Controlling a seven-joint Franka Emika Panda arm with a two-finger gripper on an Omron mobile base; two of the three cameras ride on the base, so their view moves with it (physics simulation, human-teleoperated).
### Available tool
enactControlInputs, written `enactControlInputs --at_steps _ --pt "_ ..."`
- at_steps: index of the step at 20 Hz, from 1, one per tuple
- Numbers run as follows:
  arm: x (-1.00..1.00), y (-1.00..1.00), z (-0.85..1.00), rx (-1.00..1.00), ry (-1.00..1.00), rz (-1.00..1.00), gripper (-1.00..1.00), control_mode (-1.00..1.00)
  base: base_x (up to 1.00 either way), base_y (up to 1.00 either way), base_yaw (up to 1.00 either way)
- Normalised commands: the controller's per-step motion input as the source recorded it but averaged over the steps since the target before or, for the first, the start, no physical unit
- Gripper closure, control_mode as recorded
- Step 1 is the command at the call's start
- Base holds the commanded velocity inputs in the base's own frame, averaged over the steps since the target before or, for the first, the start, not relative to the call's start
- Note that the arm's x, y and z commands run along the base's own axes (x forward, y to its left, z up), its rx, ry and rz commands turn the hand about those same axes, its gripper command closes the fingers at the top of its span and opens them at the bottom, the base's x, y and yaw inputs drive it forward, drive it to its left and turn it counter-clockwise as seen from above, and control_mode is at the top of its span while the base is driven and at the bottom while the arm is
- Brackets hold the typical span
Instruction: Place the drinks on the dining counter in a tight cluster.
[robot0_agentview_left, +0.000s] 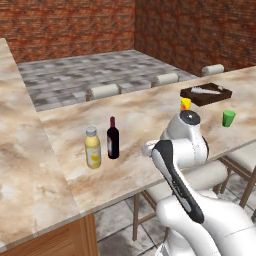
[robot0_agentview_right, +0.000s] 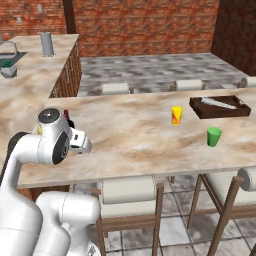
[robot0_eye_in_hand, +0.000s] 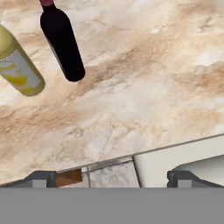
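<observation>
Here, the gripper (robot0_eye_in_hand: 112, 177) hung with its jaws spread wide and nothing between them, over the near edge of the dining counter (robot0_agentview_left: 145, 112). Two drinks stood upright on the marbled top, just beside each other: the wine bottle (robot0_agentview_left: 113, 138) and, to its left in the left base view, the juice bottle (robot0_agentview_left: 92, 147). In the hand view both bottles lay beyond the fingertips (robot0_eye_in_hand: 43, 178), apart from them. Farther along the counter sat a yellow cup (robot0_agentview_left: 185, 104), a green cup (robot0_agentview_left: 228, 118) and a dark tray (robot0_agentview_left: 206, 93). Cushioned stools (robot0_agentview_right: 127, 195) lined the edge.
</observation>
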Motion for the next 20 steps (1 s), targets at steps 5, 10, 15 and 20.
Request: enactControlInputs --at_steps 5,10,15,20 --pt "-0.73 -0.14 0.47 0.14 -0.09 -0.02 -1.0 -1.0 0.0 0.0 0.0" --pt "-0.7 -0.16 0.61 0.06 0.0 -0.02 -1.0 -1.0 0.0 0.0 0.0" --pt "-0.5 -0.06 0.22 0.0 0.0 0.0 -1.0 -1.0 0.0 0.0 0.0" --pt "-0.01 0.0 -0.57 0.0 -0.09 -0.03 -1.0 -1.0 0.0 0.0 0.0"
